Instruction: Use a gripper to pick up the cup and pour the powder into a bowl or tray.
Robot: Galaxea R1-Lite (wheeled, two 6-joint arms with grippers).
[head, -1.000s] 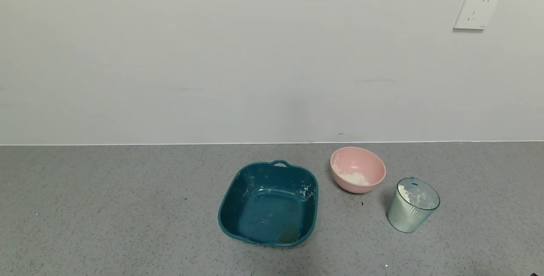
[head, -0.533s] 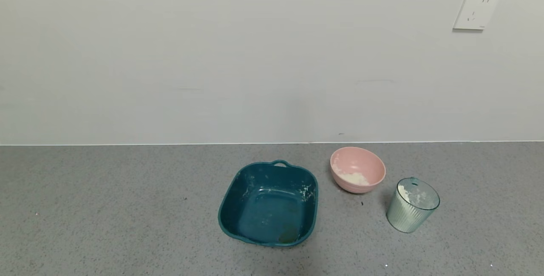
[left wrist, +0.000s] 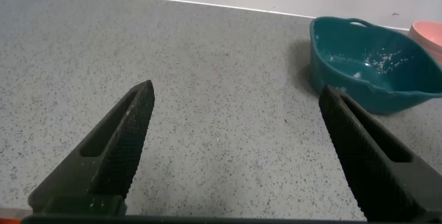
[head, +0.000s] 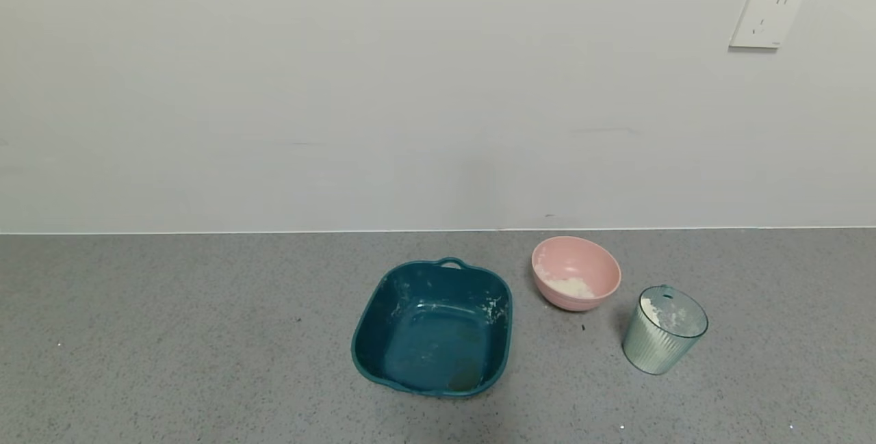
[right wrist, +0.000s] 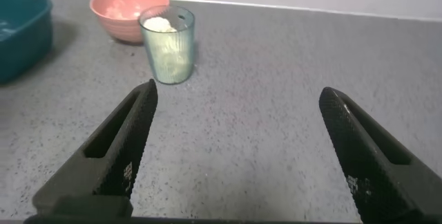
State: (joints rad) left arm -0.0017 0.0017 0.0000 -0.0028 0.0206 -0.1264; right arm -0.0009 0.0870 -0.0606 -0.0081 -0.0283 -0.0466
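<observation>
Right gripper (right wrist: 238, 148): fingers spread wide, nothing between them, high over countertop, short of cup and well apart from it. Left gripper (left wrist: 235, 148): fingers spread wide, parked over bare countertop, teal tray ahead toward robot's right.

Grey speckled countertop (head: 171, 334): carries all items.
Teal square tray (head: 432, 328): near centre, powder traces on inner walls.
Pink bowl (head: 576, 273): just beside tray on robot's right, white powder (head: 571, 286) inside.
Ribbed translucent cup (head: 664, 330): upright, right of bowl, near but apart; powder inside.
</observation>
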